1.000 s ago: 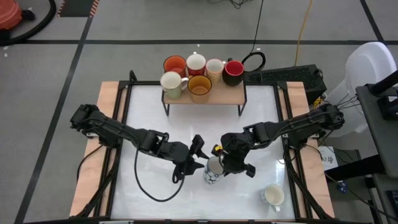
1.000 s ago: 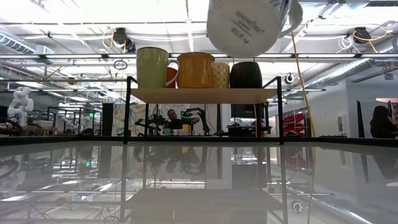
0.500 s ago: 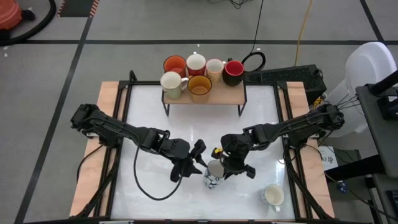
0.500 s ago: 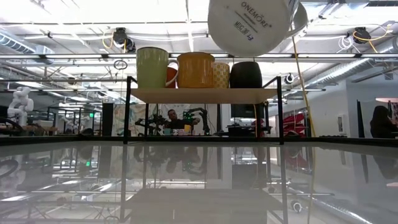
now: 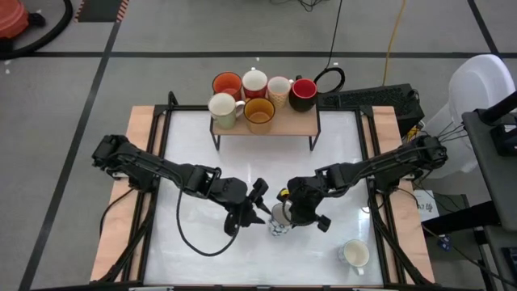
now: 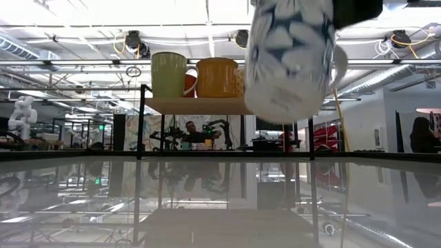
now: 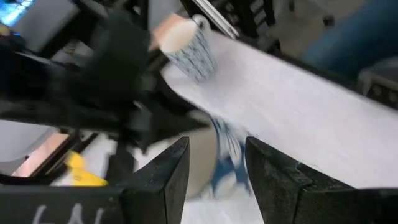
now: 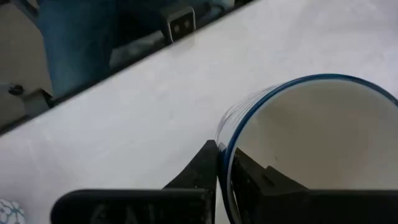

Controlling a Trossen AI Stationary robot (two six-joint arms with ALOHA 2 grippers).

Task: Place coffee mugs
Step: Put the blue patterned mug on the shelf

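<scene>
White surface (image 5: 194, 137) first, operator: at its far edge stands a small wooden shelf (image 5: 299, 124) that already carries six mugs (image 5: 260, 114), among them orange, red, amber and pale ones, so you can judge most of the job done. Two mugs are left. One cream mug (image 5: 355, 255) lies near the right front corner, untouched. The other, a blue-patterned mug (image 6: 293, 58), hangs above the middle of the surface and looks lifted clear of it in the low view. Your right claw (image 5: 292, 215) is pinched shut on its rim, one finger inside and one outside, as the right wrist view shows. Your left claw (image 5: 260, 207) sits just beside it with its fingers (image 7: 166, 180) part-way apart and pointing at the mug, not yet around it. It reads as a handover between the arms before the trip to the shelf. No brand or writing can be read at this moment.
</scene>
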